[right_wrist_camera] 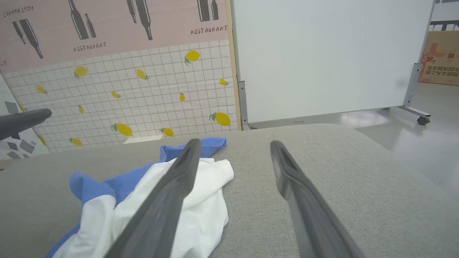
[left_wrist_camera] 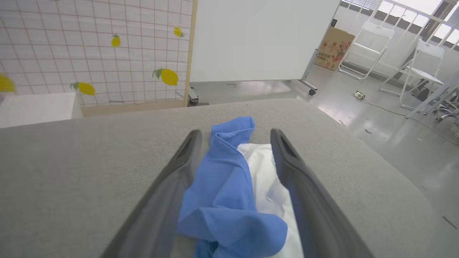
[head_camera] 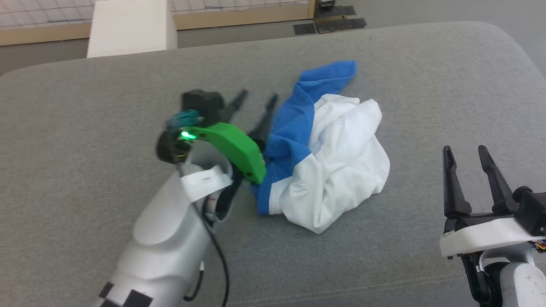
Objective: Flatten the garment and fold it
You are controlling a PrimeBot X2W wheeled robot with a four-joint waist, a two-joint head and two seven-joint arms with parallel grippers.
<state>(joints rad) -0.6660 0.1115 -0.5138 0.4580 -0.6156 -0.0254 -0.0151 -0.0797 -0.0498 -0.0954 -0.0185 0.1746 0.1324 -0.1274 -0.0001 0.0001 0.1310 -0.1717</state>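
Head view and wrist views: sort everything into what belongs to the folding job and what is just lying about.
Job in hand: crumpled garment; left gripper and right gripper, both open; grey surface under the garment.

Lying about: white box; whiteboard; folding chairs; cardboard box.

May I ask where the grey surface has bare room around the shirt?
Bare: the grey padded surface between the crumpled white-and-blue shirt and the right gripper, and along its near edge. Crowded: the shirt's left, beside the left gripper.
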